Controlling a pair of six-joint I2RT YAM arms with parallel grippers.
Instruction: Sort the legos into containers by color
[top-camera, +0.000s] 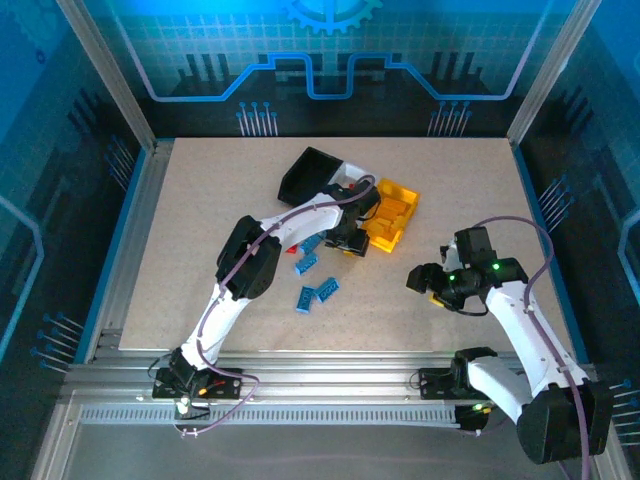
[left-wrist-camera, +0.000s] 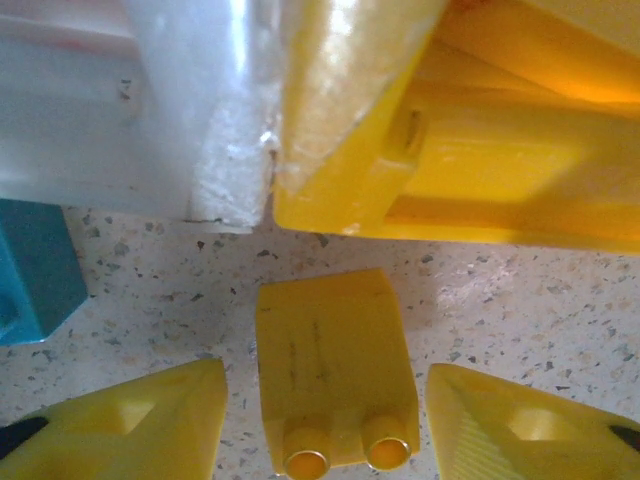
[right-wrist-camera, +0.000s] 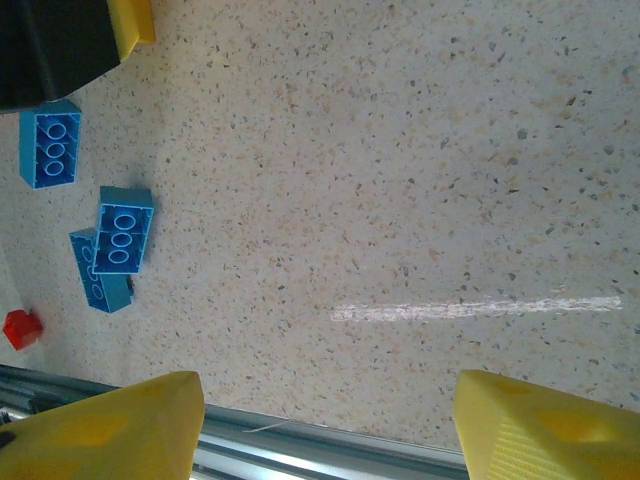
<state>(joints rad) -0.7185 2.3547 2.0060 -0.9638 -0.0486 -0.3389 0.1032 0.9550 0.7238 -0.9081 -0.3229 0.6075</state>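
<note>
Right now the left gripper (top-camera: 351, 243) is reaching down at the bench (top-camera: 200, 200), just on the near side of the containers (top-camera: 296, 180), which are sitting toward the far edge, about midway between the left and right edges. Its fingers (left-wrist-camera: 140, 425) are standing wide, flanking 1 yellow brick (left-wrist-camera: 333, 380) that is lying flat on the bench with 2 studs facing the wrist camera; neither finger is touching it. Just beyond the brick, the white bin (left-wrist-camera: 120, 100) and the yellow-orange bin (left-wrist-camera: 480, 130) are meeting wall to wall, and a blue brick (left-wrist-camera: 30, 265) is lying off to one side.

The step in hand is looking like the pickup of a yellow piece. Next, the fingers are needing to close squarely on the brick's sides, lift, and carry it the short way over the yellow-orange bin's rim.

The right gripper (top-camera: 423, 279) is hanging over bare bench toward the right edge, fingers (right-wrist-camera: 110, 425) spread wide and holding nothing, with 4 blue bricks (right-wrist-camera: 122, 228) and 1 red one (right-wrist-camera: 20, 328) lying mid-bench.
</note>
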